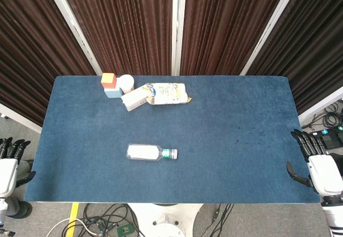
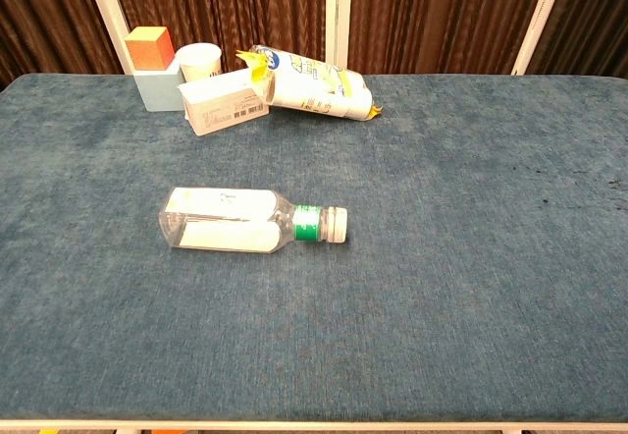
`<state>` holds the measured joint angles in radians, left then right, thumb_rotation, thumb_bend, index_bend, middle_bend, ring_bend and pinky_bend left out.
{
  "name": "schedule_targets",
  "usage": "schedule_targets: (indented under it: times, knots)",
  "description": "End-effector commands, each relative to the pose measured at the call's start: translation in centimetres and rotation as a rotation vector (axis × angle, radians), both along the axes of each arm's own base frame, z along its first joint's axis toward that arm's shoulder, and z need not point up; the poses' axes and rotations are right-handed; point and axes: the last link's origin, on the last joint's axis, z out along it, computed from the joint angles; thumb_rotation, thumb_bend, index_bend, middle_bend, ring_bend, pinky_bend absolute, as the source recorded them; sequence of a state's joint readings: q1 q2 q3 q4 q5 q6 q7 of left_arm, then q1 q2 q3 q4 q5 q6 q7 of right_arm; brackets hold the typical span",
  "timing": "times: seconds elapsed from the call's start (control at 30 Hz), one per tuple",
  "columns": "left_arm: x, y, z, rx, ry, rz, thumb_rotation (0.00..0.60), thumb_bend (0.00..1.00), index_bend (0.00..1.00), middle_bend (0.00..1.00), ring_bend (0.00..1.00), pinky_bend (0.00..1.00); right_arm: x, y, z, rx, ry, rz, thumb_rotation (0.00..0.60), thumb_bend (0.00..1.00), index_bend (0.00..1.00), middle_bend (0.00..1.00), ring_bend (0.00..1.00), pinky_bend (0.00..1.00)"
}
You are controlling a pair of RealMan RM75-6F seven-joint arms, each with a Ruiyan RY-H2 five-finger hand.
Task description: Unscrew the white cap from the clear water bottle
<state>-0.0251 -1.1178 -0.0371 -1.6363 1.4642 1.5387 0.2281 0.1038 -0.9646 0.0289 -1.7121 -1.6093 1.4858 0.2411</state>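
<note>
The clear water bottle [image 1: 147, 152] [image 2: 231, 220] lies on its side near the middle of the blue table, with a green neck band. Its white cap [image 1: 174, 154] [image 2: 337, 224] points to the right and sits on the neck. My left hand [image 1: 9, 164] hangs off the table's left edge, fingers apart, holding nothing. My right hand [image 1: 316, 164] rests beside the table's right edge, fingers spread and empty. Both hands are far from the bottle. The chest view shows neither hand.
At the back left stand an orange block on a pale blue block [image 1: 110, 84] [image 2: 152, 66], a white cup [image 1: 126, 81] [image 2: 199, 61], a small white box [image 1: 134, 98] [image 2: 224, 101] and a yellow-white snack bag [image 1: 169, 93] [image 2: 314, 85]. Dark curtains hang behind the table [image 1: 241, 140].
</note>
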Motion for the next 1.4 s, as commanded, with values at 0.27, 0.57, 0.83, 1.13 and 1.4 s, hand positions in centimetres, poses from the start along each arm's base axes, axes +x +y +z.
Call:
schedule_targets:
  times: [0.27,0.57,0.83,1.13,1.4]
  knots:
    - [0.0,-0.1,-0.2,-0.001,-0.012,-0.01,0.6,0.14,0.18,0.15,0.06,0.06,0.1,-0.1,0.1,0.0,0.004,0.001,0.6,0.36,0.0,0.04,0.0,0.0]
    - [3.0,3.8,-1.0,-0.124,-0.037,-0.168,0.6,0.14,0.18,0.15,0.06,0.06,0.1,-0.6,0.6,-0.019,0.017,0.013,0.6,0.36,0.0,0.04,0.0,0.0]
    - [8.9,10.5,-5.4,-0.374,-0.058,-0.342,0.6,0.14,0.18,0.15,0.06,0.06,0.1,-1.6,0.7,-0.013,0.054,0.01,0.6,0.36,0.0,0.04,0.0,0.0]
    - [14.6,14.2,-13.2,-0.649,-0.135,-0.352,0.6,0.14,0.15,0.15,0.06,0.08,0.4,-2.8,0.3,0.008,0.071,0.019,0.6,0.36,0.0,0.04,0.0,0.0]
    - [17.1,13.8,-19.1,-0.779,-0.115,-0.345,0.6,0.14,0.15,0.15,0.06,0.1,0.0,-2.8,0.2,0.012,0.067,0.007,0.6,0.36,0.0,0.04,0.0,0.0]
